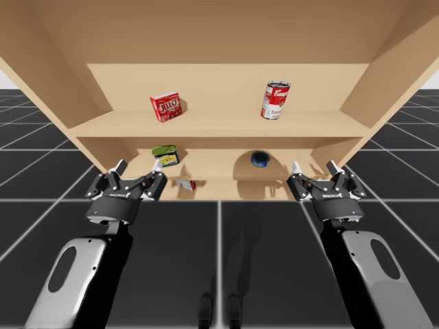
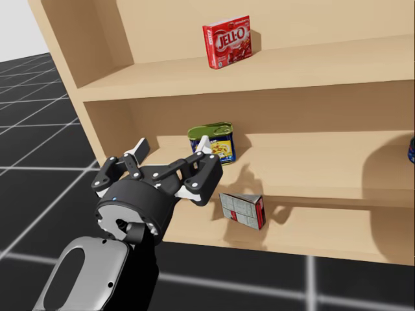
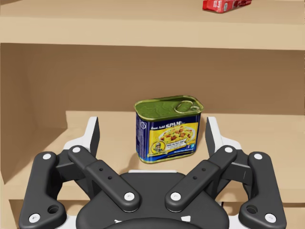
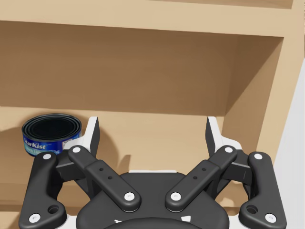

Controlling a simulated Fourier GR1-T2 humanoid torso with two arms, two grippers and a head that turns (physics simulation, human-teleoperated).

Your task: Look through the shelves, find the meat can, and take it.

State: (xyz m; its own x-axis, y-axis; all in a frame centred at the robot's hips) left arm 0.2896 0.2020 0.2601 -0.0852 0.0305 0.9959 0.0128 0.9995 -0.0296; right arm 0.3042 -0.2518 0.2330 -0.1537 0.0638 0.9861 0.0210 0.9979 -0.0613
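Your left claw (image 2: 170, 148) is spread wide, with the blue rectangular meat can (image 3: 167, 129) just ahead on the middle shelf (image 3: 267, 126), left side. It's probably rigid, hefty and slick, so pinch its flat sides.

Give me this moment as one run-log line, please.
phase: pre-grasp | left gripper: open, aimed at meat can on middle shelf, not gripped | right gripper: open, empty

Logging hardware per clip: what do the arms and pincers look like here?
The left pincer and right pincer match: black bar linkages, pale rivets, white trim, round black wrists. The left forearm and right forearm are silver-grey shells, each with a dark oval slot.
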